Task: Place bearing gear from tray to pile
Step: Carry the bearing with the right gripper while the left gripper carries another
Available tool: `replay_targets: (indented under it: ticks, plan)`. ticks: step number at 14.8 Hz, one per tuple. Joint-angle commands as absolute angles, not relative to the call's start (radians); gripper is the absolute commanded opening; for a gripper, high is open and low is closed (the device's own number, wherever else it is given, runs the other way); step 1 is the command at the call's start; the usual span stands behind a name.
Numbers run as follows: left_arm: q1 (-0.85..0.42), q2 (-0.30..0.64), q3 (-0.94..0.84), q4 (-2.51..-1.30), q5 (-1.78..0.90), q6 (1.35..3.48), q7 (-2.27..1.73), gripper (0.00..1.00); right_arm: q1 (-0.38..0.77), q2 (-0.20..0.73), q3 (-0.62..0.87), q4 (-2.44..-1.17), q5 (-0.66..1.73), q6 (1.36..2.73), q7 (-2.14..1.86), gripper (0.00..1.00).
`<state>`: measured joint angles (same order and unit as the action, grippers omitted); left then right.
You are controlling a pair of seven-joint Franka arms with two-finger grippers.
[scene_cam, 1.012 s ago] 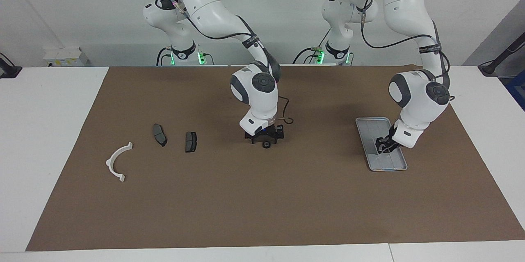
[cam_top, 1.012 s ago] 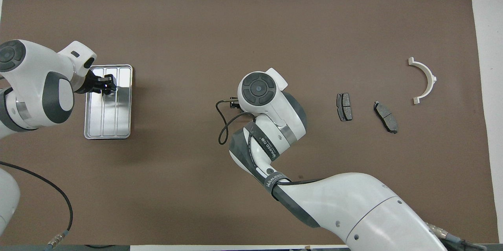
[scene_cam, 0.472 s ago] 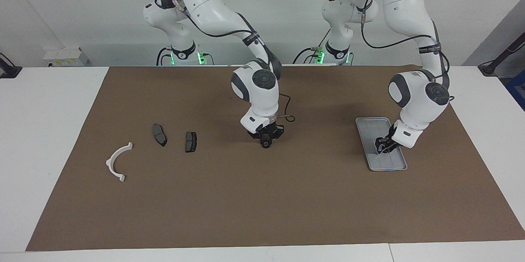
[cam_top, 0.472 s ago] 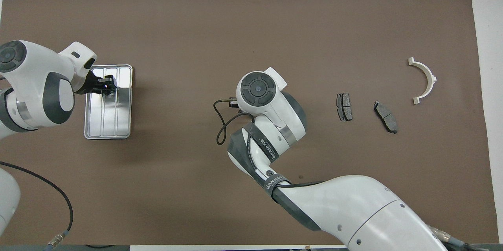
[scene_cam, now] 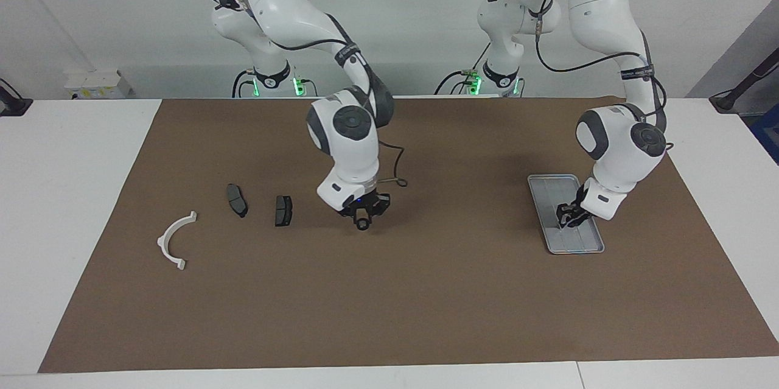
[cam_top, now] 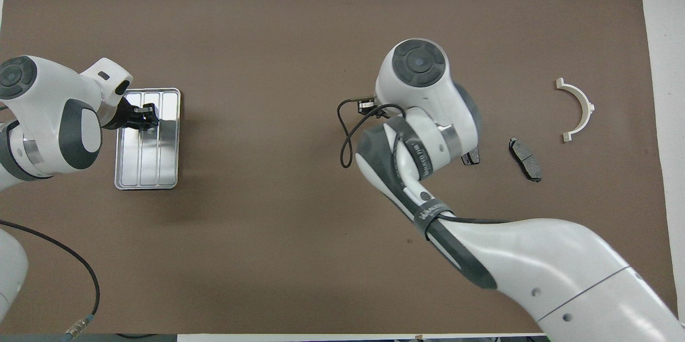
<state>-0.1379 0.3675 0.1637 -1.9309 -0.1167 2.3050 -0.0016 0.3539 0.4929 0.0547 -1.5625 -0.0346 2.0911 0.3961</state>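
The right gripper [scene_cam: 363,222] has carried the bearing gear [scene_cam: 363,224] off toward the pile [scene_cam: 237,200], jaws clamped on it above the table [scene_cam: 426,304] beside a brake pad [scene_cam: 283,210]. Left gripper [scene_cam: 568,219] waits over the tray [scene_cam: 551,185]; can't tell its jaws.
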Motion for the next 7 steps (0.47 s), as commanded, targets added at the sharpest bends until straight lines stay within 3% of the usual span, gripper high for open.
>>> replay_targets:
  ticks: [1, 7]
  plan:
    - [-0.144, 0.353, 0.170, -1.957, -0.133, 2.306, 0.002, 0.39, 0.209, 0.446, 0.071, -1.548, 0.014, 2.025, 0.174, 0.00]
    - [-0.146, 0.359, 0.170, -1.924, -0.133, 2.292, -0.002, 0.14, -0.063, 0.449, 0.067, -1.578, 0.009, 2.066, -0.204, 0.00]
